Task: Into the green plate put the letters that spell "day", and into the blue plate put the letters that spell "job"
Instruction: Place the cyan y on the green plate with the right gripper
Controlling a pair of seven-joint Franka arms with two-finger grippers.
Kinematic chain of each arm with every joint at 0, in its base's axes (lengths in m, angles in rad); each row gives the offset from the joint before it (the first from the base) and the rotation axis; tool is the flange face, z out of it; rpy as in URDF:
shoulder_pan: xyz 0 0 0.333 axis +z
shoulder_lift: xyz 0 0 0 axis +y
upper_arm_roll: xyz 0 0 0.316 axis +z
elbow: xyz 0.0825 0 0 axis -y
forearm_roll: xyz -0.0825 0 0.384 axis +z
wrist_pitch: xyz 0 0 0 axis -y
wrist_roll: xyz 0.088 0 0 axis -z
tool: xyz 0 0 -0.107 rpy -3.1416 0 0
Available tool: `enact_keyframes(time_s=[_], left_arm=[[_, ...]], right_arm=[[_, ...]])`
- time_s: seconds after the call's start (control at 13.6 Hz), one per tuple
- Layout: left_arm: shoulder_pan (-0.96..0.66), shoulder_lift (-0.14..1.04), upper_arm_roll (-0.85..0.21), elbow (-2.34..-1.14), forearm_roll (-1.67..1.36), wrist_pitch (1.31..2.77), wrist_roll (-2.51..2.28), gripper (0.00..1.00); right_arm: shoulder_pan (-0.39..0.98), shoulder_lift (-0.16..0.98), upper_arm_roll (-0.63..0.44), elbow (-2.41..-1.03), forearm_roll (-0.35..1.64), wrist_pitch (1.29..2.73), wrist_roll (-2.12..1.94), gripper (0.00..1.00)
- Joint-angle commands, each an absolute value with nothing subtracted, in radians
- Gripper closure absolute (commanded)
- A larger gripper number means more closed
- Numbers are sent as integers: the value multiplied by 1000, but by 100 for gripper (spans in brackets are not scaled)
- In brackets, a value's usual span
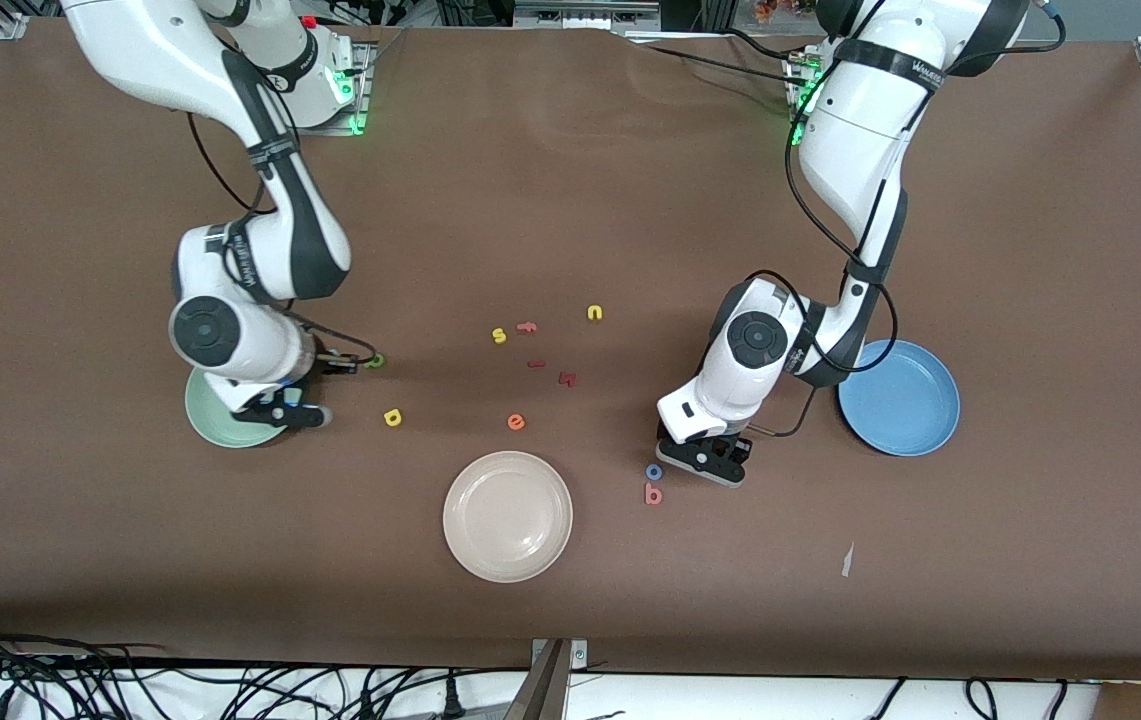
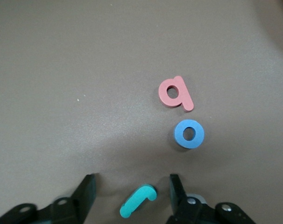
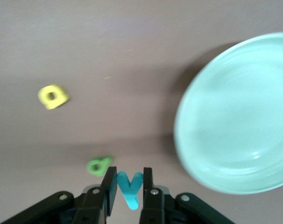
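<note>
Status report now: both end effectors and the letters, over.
Right end effector shut on teal foam "y", beside pale green plate. Left end effector open astride teal foam "j". Nothing blocking.

The front view looks down from high across the table (image 1: 570,200), facing both bases. Each wrist view looks down close past its own fingers. Left wrist and front share the blue "o" (image 2: 189,134) (image 1: 654,471); right wrist and front share the green plate (image 3: 235,116) (image 1: 205,415).
</note>
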State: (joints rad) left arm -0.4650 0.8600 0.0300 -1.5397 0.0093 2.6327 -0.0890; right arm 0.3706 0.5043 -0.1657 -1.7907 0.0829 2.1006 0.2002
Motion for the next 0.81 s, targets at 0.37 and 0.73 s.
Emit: enact_keyframes(time_s=[0.37, 0.73], left_arm=[[-465, 831, 38, -1574, 41, 2622, -87, 68], [-460, 825, 38, -1572, 41, 2619, -92, 94]], right_arm=[[293, 583, -245, -1782, 84, 2198, -139, 94], [313, 551, -220, -1781, 103, 2159, -85, 0]])
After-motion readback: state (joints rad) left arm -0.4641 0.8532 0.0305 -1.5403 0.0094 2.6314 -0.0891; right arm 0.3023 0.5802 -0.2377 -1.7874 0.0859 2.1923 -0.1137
